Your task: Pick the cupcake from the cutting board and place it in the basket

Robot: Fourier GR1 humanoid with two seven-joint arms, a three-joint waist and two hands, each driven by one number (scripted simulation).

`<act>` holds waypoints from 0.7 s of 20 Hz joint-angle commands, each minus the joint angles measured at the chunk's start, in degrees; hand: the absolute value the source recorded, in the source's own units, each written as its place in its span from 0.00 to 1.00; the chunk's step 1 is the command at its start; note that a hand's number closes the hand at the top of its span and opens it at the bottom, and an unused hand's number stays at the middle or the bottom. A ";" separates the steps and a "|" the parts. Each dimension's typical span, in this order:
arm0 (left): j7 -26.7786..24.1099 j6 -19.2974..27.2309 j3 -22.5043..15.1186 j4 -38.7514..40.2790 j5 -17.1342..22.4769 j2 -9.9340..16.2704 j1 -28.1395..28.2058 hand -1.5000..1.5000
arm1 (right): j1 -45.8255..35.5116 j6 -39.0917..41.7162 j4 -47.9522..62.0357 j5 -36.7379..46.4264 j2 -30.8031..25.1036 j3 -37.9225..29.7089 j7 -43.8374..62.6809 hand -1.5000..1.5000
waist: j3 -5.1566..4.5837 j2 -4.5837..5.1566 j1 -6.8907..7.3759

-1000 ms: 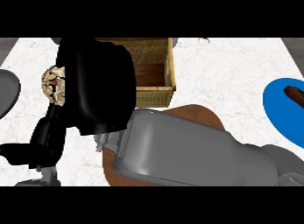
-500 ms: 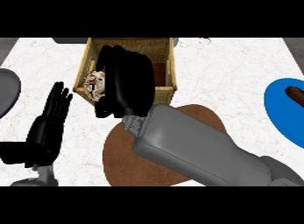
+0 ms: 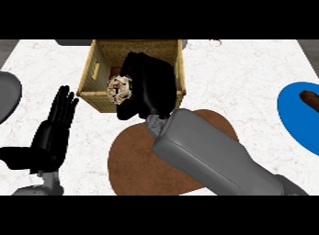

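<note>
Two hands show: the right hand (image 3: 148, 85) curls round the cupcake (image 3: 120, 90), seemingly over the basket (image 3: 93, 75); the left hand (image 3: 50, 131) rests open on the desk (image 3: 257, 64).

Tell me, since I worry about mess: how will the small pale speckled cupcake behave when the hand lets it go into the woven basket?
The small pale speckled cupcake looks soft, so it may crumble if squeezed. The black right hand curls around it over the woven basket, whose walls should probably stop any rolling. It could land tilted; its base is hidden.
</note>
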 commanded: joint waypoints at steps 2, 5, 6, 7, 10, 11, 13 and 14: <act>-1.74 0.68 -1.74 -1.69 -1.76 -1.50 3.39 0.50 | 3.30 -2.15 2.59 -1.79 0.17 -2.58 -4.48 1.00 | 0.01 0.03 0.30; -0.40 0.33 -1.50 -2.09 -1.84 -0.95 2.72 0.50 | 2.82 -2.10 3.79 0.81 0.17 -6.61 -3.27 1.00 | 0.01 -0.02 0.11; -1.28 -0.94 -0.48 -1.88 -0.96 0.02 2.04 0.50 | 5.34 -6.06 4.93 1.38 0.17 -4.25 -3.77 1.00 | 0.01 0.03 0.24; 0.34 0.56 0.41 1.11 -1.24 -0.68 -1.88 0.50 | 4.28 -3.88 6.35 1.05 0.17 -7.12 -4.71 1.00 | 0.00 0.08 -0.02; 3.69 0.71 -1.30 -3.37 -1.83 -1.14 -0.06 0.50 | 2.97 -1.05 6.19 -1.71 0.17 -5.30 -4.13 0.00 | 0.01 0.02 0.33; 1.33 1.24 -2.67 -3.56 -2.60 -2.63 2.20 0.50 | 6.47 -1.61 6.82 -1.93 0.17 -7.23 -10.81 0.00 | 0.01 0.05 0.23; 3.00 0.24 -1.15 -3.86 -1.35 -1.54 0.38 0.50 | 4.43 -0.86 7.58 -2.69 0.17 -6.96 -9.94 0.00 | 0.01 0.04 0.30; 2.37 0.60 -0.37 -1.54 -1.73 -1.55 -0.90 0.50 | 5.24 -3.06 6.35 -2.05 0.17 -7.04 -10.37 0.00 | 0.01 0.04 0.18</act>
